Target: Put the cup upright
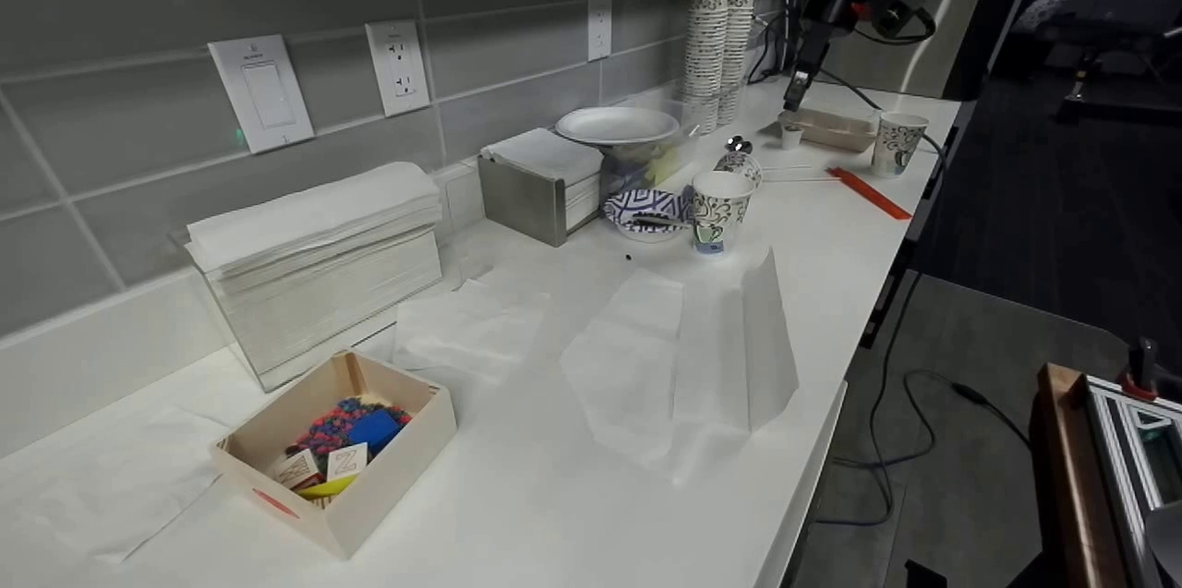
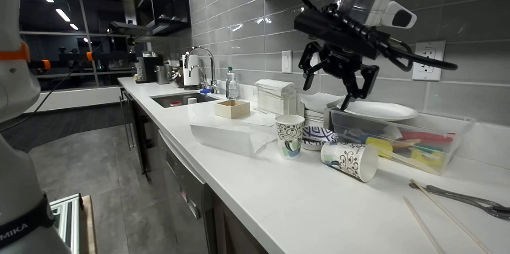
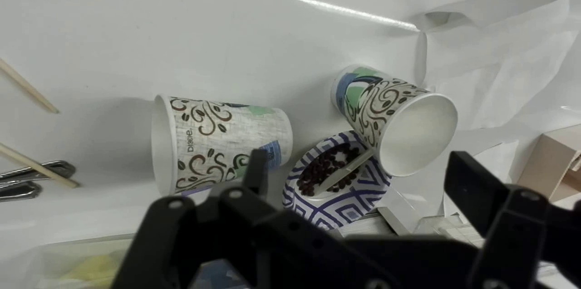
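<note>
Cup (image 2: 346, 159) lies on its side on a white counter (image 2: 259, 190) in an exterior view, near an upright cup (image 2: 290, 136) and a clear bin (image 2: 348, 127) of colored items (image 2: 381, 145); above the counter, the gripper (image 2: 326, 97) hangs with its jaws spread. In an exterior view, a wooden box (image 1: 397, 470) holds lettered blocks (image 1: 347, 462) and a blue piece (image 1: 374, 429). In the wrist view, a patterned bowl (image 3: 349, 213) contains dark pieces (image 3: 313, 175), a pale utensil (image 3: 345, 173) across them, as the tipped cup's mouth faces two thin sticks (image 3: 27, 160).
</note>
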You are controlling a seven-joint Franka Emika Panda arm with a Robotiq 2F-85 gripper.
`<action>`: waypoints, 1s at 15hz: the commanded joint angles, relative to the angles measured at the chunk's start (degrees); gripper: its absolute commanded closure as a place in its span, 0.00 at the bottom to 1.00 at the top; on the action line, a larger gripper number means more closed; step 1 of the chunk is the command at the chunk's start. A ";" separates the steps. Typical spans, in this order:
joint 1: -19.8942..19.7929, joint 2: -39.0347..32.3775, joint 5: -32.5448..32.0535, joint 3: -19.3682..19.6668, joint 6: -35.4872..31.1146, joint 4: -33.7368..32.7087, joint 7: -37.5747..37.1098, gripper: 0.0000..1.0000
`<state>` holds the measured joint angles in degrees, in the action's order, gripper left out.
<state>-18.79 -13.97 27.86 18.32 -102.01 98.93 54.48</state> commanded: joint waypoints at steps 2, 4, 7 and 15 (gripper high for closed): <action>-1.85 0.14 -0.46 -2.03 0.06 -0.28 -0.31 0.00; -1.87 0.15 -0.46 -2.02 0.06 -0.27 -0.30 0.00; -3.40 -4.27 2.12 -3.20 2.04 -5.02 -0.85 0.00; -8.61 -16.60 2.48 -7.50 4.91 -17.25 -2.16 0.00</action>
<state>-24.57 -24.87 29.69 12.76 -100.75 88.49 53.20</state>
